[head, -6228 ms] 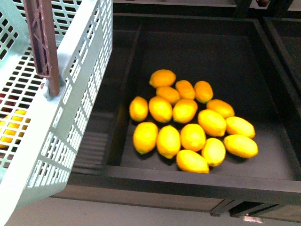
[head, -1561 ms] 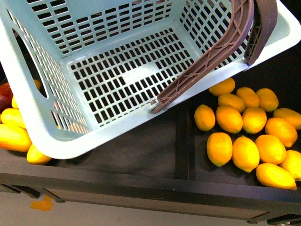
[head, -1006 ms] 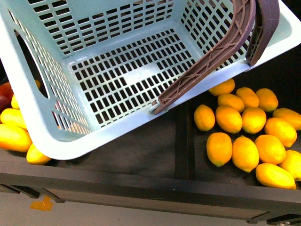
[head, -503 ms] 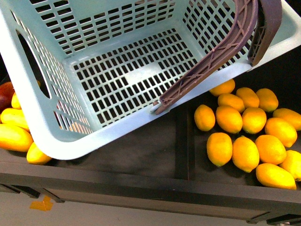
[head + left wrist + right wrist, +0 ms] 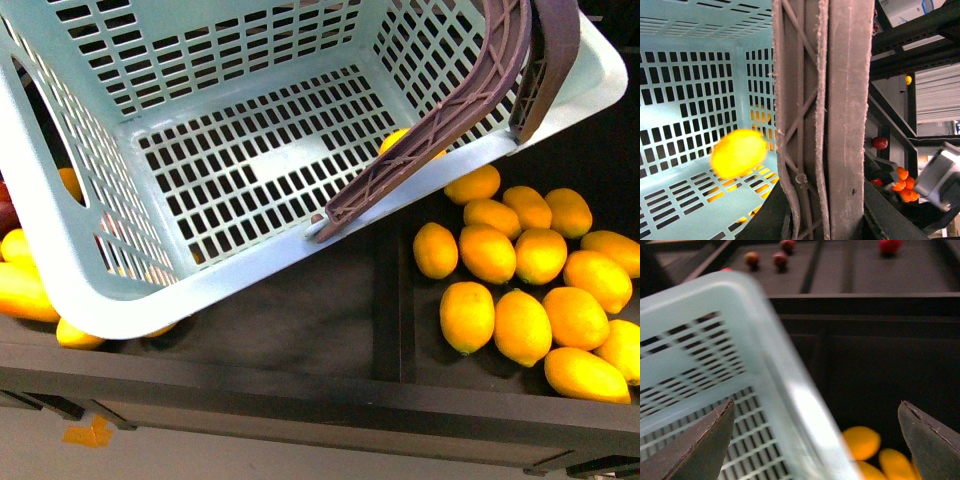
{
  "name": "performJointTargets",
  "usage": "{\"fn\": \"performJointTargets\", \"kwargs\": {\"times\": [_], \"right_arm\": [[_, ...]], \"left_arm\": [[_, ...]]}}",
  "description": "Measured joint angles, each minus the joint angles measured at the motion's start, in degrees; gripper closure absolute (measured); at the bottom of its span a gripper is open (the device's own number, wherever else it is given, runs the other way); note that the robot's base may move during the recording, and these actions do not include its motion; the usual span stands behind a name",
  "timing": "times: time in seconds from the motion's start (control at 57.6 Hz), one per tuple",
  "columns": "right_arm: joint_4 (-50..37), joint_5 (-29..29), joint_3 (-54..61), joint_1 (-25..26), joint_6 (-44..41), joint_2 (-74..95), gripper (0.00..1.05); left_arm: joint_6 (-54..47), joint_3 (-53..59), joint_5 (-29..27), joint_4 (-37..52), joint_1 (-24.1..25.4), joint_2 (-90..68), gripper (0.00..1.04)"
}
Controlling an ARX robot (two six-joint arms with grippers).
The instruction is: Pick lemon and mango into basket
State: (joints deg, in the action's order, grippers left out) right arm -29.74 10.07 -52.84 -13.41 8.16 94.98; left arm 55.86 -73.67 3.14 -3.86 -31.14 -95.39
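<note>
Your right gripper (image 5: 815, 402) is open, empty; the basket (image 5: 90, 290) tilts under it, catching the lemon (image 5: 737, 152). Your left gripper holds the basket's handle.

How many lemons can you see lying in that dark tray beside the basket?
14. One lemon peeks from under the basket rim; thirteen more lie clustered in the tray. Others may be hidden beneath the basket or past the picture's right edge.

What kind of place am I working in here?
Probably a shop's produce section, or a mock-up of one. Lemons lie piled loose in a dark display bin, a pale teal shopping basket is over the bins, and more bins beyond hold red fruit.
</note>
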Motion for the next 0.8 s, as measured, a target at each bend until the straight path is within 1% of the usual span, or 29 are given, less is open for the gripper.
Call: {"fn": "performJointTargets", "kwargs": {"times": [0.017, 0.052, 0.104, 0.139, 0.156, 0.173, 0.243, 0.434, 0.468, 0.486, 0.52, 0.763, 0.798], "right_arm": [[-2.7, 1.5, 1.0, 0.6, -0.6, -0.3, 0.13], [-7.6, 2.5, 2.9, 1.2, -2.2, -0.9, 0.18], [-13.4, 2.2, 6.0, 1.7, -3.9, -2.1, 0.25], [-17.5, 1.5, 9.2, 1.9, -5.0, -3.4, 0.32], [-18.2, 1.3, 10.0, 2.0, -5.3, -3.8, 0.33], [-19.9, 0.6, 12.5, 2.4, -5.9, -5.1, 0.39], [-22.2, -0.6, 18.3, 3.3, -6.7, -8.7, 0.53], [-24.5, -2.6, 28.0, 5.6, -7.6, -15.5, 0.82], [-24.7, -2.8, 29.9, 6.2, -7.7, -17.0, 0.89], [-24.8, -2.9, 30.3, 6.4, -7.7, -17.4, 0.91], [-25.0, -3.6, 32.7, 7.0, -7.8, -19.5, 1.02], [-23.3, -6.0, 42.1, 9.3, -8.0, -30.6, 1.03], [-22.8, -7.4, 42.8, 10.2, -8.0, -31.8, 1.03]], "left_arm": [[0.1, 0.0, 0.0, 0.0, 0.0, 0.0, 0.86], [0.2, 0.0, -0.1, 0.0, 0.0, 0.0, 0.86], [0.0, 0.0, -0.1, 0.0, -0.1, 0.0, 0.86], [-0.1, 0.0, 0.0, 0.0, -0.2, 0.0, 0.86], [-0.1, 0.0, 0.2, 0.0, -0.2, 0.0, 0.86], [0.0, 0.0, 0.4, 0.0, -0.2, 0.0, 0.86], [0.4, 0.0, 0.9, 0.0, -0.2, 0.0, 0.86], [0.3, 0.0, 0.0, 0.0, -0.1, -0.1, 0.86], [0.3, 0.0, -0.1, 0.0, -0.1, -0.1, 0.86], [0.3, 0.0, -0.1, 0.0, -0.2, -0.1, 0.86], [0.3, 0.0, 0.0, 0.0, -0.2, -0.1, 0.86], [0.3, 0.0, 0.1, 0.0, -0.2, -0.1, 0.86], [0.3, 0.0, 0.2, 0.0, -0.2, -0.1, 0.86]]}}
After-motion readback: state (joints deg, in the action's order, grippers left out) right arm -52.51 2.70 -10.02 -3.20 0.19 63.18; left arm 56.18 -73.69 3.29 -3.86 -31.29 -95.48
